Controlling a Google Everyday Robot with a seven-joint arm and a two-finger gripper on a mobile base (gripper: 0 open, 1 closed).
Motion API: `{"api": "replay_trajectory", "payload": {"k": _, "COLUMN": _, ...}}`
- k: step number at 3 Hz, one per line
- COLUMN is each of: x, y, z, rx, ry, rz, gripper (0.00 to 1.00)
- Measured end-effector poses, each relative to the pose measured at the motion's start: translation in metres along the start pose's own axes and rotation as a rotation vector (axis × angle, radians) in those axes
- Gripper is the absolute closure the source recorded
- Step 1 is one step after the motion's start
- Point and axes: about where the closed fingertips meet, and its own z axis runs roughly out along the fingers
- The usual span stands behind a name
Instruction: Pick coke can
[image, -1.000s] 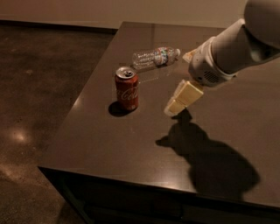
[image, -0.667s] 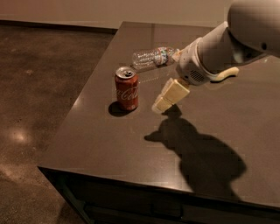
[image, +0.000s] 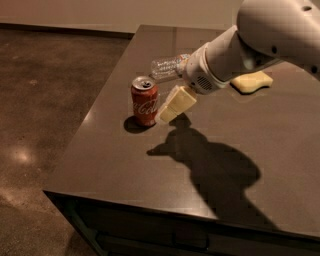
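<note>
The coke can (image: 144, 101) is red with white script and a silver top. It stands upright on the dark table (image: 125, 170), near the left edge. My gripper (image: 165, 115) is cream-coloured and reaches down from the upper right on a white arm (image: 260, 35). Its tip is just to the right of the can, at about the height of the can's top, very close to it or touching it. The gripper holds nothing that I can see.
A clear plastic water bottle (image: 167, 66) lies on its side behind the can, partly hidden by the arm. A yellow sponge-like object (image: 251, 81) lies at the back right. The table's left edge drops to a brown floor (image: 45, 100).
The gripper has moved left towards the can, from well to its right to right beside it. The can and the bottle have not moved.
</note>
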Motion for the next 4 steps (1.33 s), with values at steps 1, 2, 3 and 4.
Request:
{"api": "replay_trajectory", "payload": {"k": 1, "x": -0.013, "y": 0.003, "z": 0.013, "rx": -0.022, "ry": -0.036, "rz": 0.004, "gripper": 0.00}}
{"api": "replay_trajectory", "payload": {"k": 2, "x": -0.023, "y": 0.006, "z": 0.024, "rx": -0.041, "ry": -0.062, "rz": -0.002, "gripper": 0.00}}
{"api": "replay_trajectory", "payload": {"k": 3, "x": -0.033, "y": 0.011, "z": 0.035, "rx": -0.071, "ry": -0.081, "rz": -0.012, "gripper": 0.00}}
{"api": "replay_trajectory", "payload": {"k": 4, "x": -0.040, "y": 0.014, "z": 0.043, "rx": -0.108, "ry": -0.090, "rz": -0.015, "gripper": 0.18}}
